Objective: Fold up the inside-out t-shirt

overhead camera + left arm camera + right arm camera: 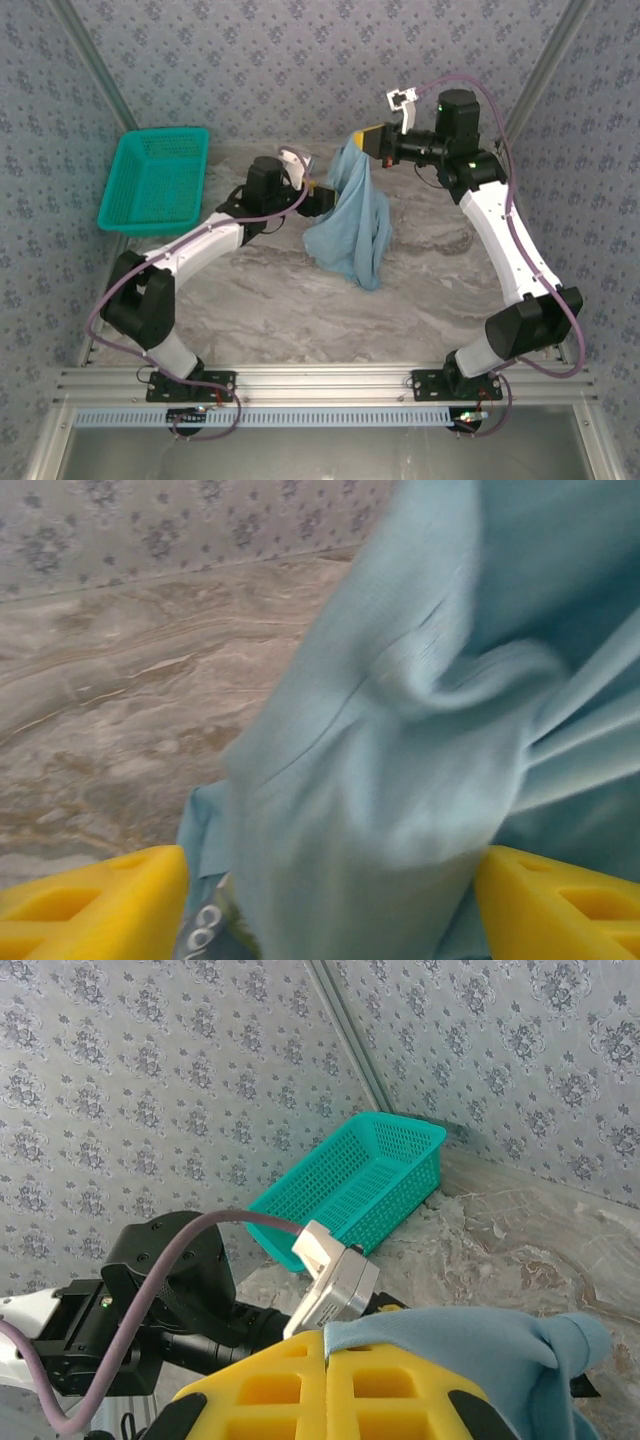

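The light sky-blue cotton t-shirt (352,225) hangs as a bunched, twisted column just right of centre in the overhead frame. Its top corner is lifted and its lower folds sag onto the grey marbled desk (260,300). The right end effector (359,142) carries that top corner. In its wrist view the cloth is gathered against the yellow finger and spills off to the lower right, so I read it as clamped on the fabric.

The left end effector (326,197) is pushed into the left side of the hanging cloth, partway down. Its wrist view shows the yellow fingers (95,905) standing wide apart at the bottom corners, with a thick fold and a printed label lying in the gap. It is open around the cloth, not pinching it.

I judge the step in hand to be getting a second hold, so the garment can be spread before any folding. I want to close on a single edge or seam, not this fat wad. Then I would draw the two holds apart sideways, keeping tension gentle so the right grip does not slip.

The teal plastic mesh basket (158,182) sits at the upper left, well apart from the work.
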Motion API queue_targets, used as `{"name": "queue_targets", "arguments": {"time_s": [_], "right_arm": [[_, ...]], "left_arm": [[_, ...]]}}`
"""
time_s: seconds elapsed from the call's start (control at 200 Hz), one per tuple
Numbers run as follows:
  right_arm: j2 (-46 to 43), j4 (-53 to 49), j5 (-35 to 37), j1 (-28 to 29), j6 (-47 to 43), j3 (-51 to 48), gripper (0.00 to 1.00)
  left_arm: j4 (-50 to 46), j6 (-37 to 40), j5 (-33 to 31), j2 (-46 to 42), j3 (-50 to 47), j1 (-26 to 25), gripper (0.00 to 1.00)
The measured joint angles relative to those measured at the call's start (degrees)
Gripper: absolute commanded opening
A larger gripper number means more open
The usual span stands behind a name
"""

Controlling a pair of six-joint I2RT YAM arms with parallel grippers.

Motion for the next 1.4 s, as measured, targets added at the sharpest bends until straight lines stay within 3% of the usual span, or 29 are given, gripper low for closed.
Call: {"name": "queue_targets", "arguments": {"time_s": [0.145,0.35,0.44,0.48,0.565,0.665,0.874,1.114,1.244,1.399], "right_arm": [[0.0,0.0,0.2,-0.2,0.0,0.1,0.0],[0.0,-0.1,0.3,-0.4,0.1,0.5,0.0],[0.0,-1.4,1.1,-0.6,-0.6,1.7,0.0],[0.0,-2.3,1.9,-0.8,-1.2,2.6,0.0],[0.1,-5.6,6.1,-1.5,-2.4,5.5,0.0],[0.1,-9.1,16.3,-1.2,-4.4,11.7,0.0],[-9.2,-3.1,34.9,4.0,-7.0,10.5,0.0],[-7.3,-1.0,35.5,6.2,-8.8,13.5,0.0],[-6.5,-1.1,38.7,-0.8,-4.7,8.6,0.0],[-1.1,-2.8,38.3,-0.1,-4.1,12.0,0.0]], "left_arm": [[0.8,-1.5,3.2,0.8,0.8,0.0,0.66],[0.6,-1.4,3.9,2.1,2.5,0.2,0.32],[0.5,-1.5,4.6,2.1,2.6,1.1,0.06],[0.4,-1.5,5.0,2.0,2.6,1.7,0.0],[-0.6,-1.3,6.2,1.4,3.9,3.7,0.0],[-2.5,-1.2,7.1,-2.3,7.2,6.1,0.0],[1.1,0.5,5.9,-21.4,10.0,7.8,0.0],[2.3,4.4,4.0,-23.9,13.6,7.5,0.01],[-1.2,7.7,4.0,-17.8,13.0,5.1,0.02],[-8.1,11.8,8.9,-10.0,12.1,1.4,0.0]]}}
